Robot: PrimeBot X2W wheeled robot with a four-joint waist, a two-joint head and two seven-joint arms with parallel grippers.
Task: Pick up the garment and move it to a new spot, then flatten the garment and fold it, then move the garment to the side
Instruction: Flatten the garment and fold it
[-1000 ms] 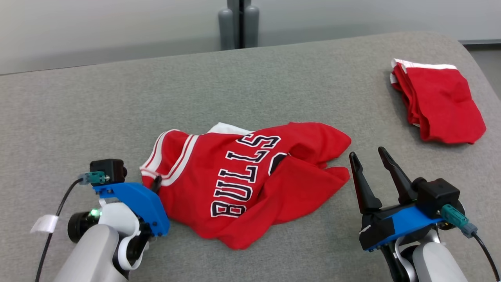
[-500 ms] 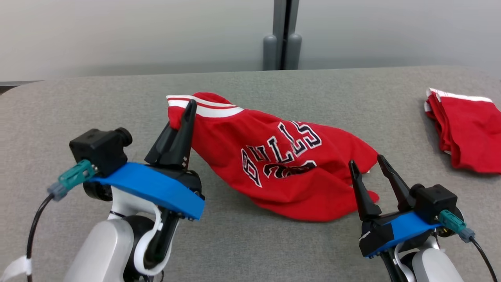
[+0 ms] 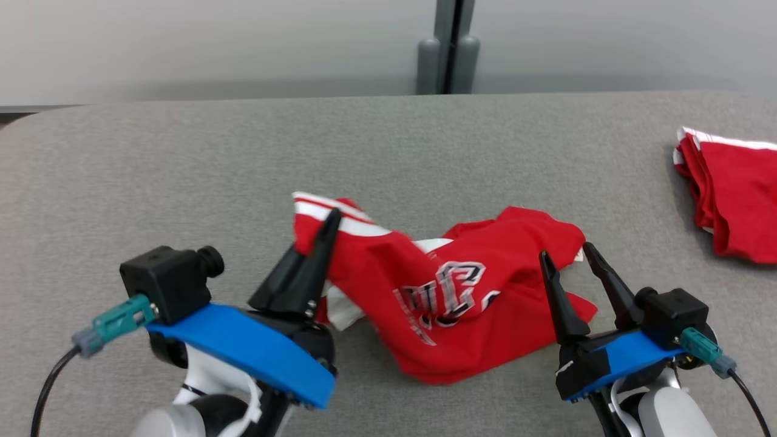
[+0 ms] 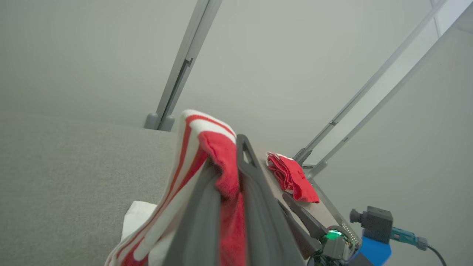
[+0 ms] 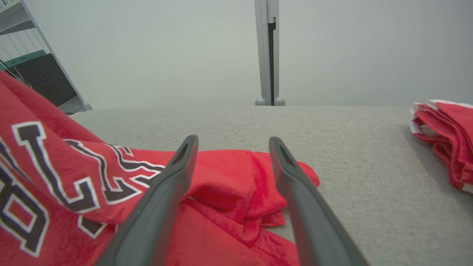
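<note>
The grey worktop (image 3: 182,170) lies bare across its left part and along the far edge, so there is open passage there. The crumpled red jersey (image 3: 473,315) takes up the middle. One striped edge is lifted off the surface in the closed left gripper (image 3: 331,218), and cloth hangs across the path between the arms. The right gripper (image 3: 566,252), jaws apart, stands at the jersey's right edge. A bare strip runs between it and the folded red pile (image 3: 737,206) at far right. A grey post (image 3: 448,48) rises behind the far edge.
</note>
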